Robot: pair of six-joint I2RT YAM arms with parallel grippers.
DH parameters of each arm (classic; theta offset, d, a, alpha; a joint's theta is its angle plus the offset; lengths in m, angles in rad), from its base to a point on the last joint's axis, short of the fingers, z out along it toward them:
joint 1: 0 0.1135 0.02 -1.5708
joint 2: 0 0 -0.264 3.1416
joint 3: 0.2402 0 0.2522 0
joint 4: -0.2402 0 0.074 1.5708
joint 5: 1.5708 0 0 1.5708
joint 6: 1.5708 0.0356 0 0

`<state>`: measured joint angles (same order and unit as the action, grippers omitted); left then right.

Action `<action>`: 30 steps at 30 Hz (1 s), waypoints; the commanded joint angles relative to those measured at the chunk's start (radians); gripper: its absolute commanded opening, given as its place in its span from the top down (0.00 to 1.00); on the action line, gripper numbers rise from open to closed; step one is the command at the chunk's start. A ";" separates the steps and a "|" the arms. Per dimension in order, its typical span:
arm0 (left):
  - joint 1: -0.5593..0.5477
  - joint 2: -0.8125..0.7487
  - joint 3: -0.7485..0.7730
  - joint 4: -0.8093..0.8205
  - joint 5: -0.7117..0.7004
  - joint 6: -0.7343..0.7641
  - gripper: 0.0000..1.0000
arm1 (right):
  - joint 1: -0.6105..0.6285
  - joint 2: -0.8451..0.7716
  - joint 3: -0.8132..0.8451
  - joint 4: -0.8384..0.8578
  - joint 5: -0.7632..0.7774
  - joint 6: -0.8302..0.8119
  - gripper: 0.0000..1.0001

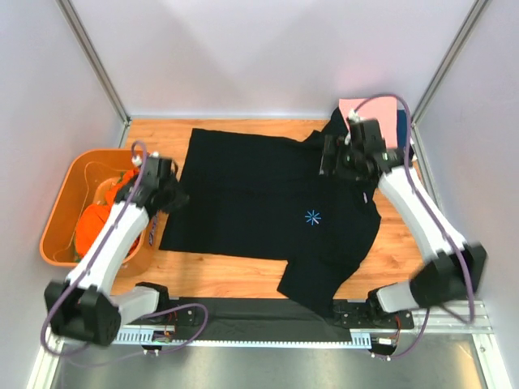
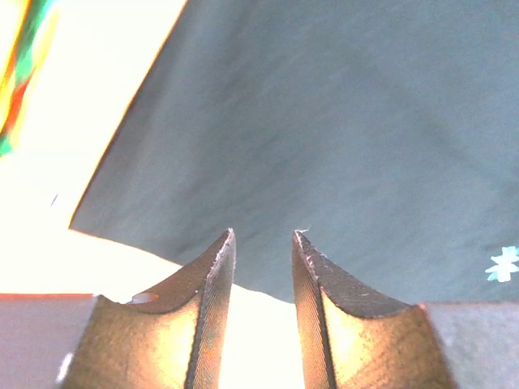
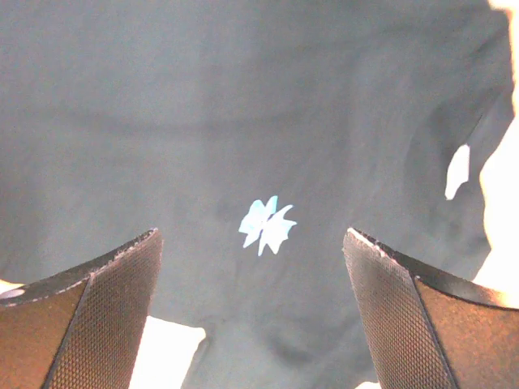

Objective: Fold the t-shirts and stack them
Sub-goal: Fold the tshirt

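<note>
The black t-shirt [image 1: 259, 194] lies spread flat on the wooden table, its light-blue starburst mark [image 1: 313, 216] facing up and one sleeve hanging over the near edge. My left gripper [image 1: 172, 198] hovers at the shirt's left edge; in the left wrist view it [image 2: 263, 233] is slightly open and empty over the shirt's border [image 2: 324, 121]. My right gripper [image 1: 328, 158] is above the shirt's far right part; in the right wrist view it [image 3: 251, 233] is wide open and empty over the starburst [image 3: 266, 224]. A pink shirt [image 1: 357, 108] and a navy one [image 1: 402, 128] lie at the back right.
An orange plastic tub [image 1: 61, 203] stands at the table's left edge with orange cloth [image 1: 97, 223] inside. White walls enclose the table on three sides. A metal rail [image 1: 454, 324] with the arm bases runs along the near edge.
</note>
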<state>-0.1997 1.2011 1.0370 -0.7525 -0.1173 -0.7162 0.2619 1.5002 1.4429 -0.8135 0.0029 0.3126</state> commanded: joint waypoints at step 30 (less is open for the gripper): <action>-0.014 -0.041 -0.523 0.070 -0.131 -0.210 0.42 | 0.899 -0.502 -1.066 0.094 0.107 0.981 0.48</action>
<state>-0.2424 1.1065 0.5850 -0.5831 -0.2920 -0.8726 1.1412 0.9230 0.4343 -0.8745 0.0696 1.2400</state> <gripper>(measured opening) 0.578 0.616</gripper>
